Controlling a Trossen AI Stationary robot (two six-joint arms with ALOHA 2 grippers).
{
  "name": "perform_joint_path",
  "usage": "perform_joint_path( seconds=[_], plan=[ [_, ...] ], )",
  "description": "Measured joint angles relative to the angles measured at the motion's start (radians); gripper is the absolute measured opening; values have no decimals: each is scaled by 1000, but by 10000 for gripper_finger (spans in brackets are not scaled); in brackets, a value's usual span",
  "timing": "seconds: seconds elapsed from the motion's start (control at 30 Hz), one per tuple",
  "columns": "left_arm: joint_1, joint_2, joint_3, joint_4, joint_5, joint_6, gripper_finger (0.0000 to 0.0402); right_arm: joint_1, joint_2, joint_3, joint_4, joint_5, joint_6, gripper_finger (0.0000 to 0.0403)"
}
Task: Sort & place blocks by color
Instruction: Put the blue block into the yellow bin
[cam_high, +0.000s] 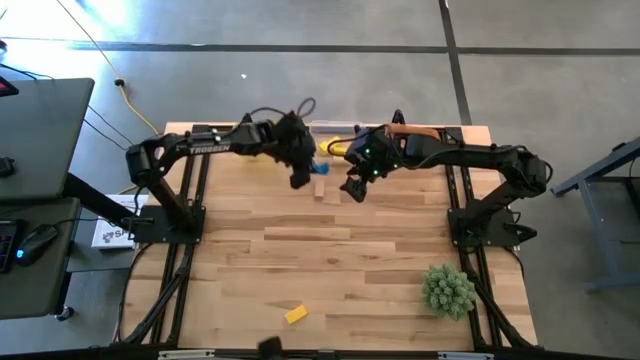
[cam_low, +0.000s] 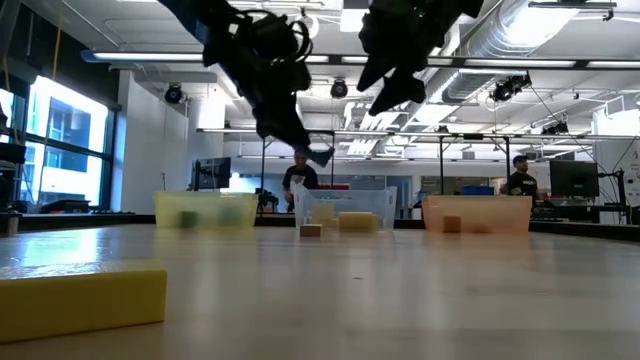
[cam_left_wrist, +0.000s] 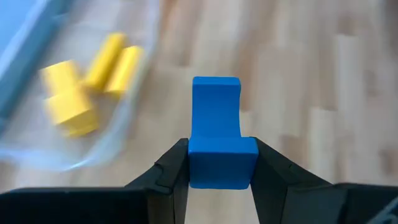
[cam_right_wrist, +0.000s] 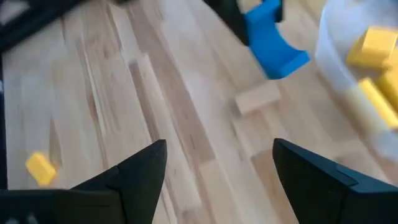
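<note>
My left gripper (cam_high: 303, 176) is shut on a blue block (cam_left_wrist: 216, 118) and holds it above the table, just in front of the clear bin (cam_high: 335, 145). The gripper also shows in the low view (cam_low: 312, 150). My right gripper (cam_right_wrist: 217, 165) is open and empty. It hovers in the high view (cam_high: 355, 190) just right of the blue block. A plain wood block (cam_right_wrist: 258, 98) lies flat on the table between the two grippers, also visible from above (cam_high: 320, 188). A yellow block (cam_high: 295, 314) lies near the front edge. Several yellow blocks (cam_left_wrist: 81, 84) lie in the clear bin. My left gripper pinches the blue block's near end (cam_left_wrist: 221, 163) between its two fingers, one on each side face. The fingers slant down from the table's left. The rest of the block sticks out past the fingertips, clear of the table.
Three bins stand along the far edge: a yellowish one (cam_low: 205, 210), the clear one (cam_low: 345, 210) and an orange one (cam_low: 477, 213). A spiky green plant ball (cam_high: 448, 290) sits at the near right. People show in the room beyond the table.
</note>
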Motion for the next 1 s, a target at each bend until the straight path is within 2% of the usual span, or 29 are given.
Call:
perform_joint_path(
  seconds=[0.27,0.6,0.87,1.0],
  plan=[
    [164,0,0,-82,-110,85,105,-50,0,0,156,-1,0,282],
    [331,0,0,-152,-117,103,105,-127,0,0,168,58,-1,282],
    [412,0,0,-219,-119,100,105,-188,0,-2,165,58,0,282],
    [429,0,0,-247,-165,99,105,-213,0,-2,165,58,0,282]
  ],
)
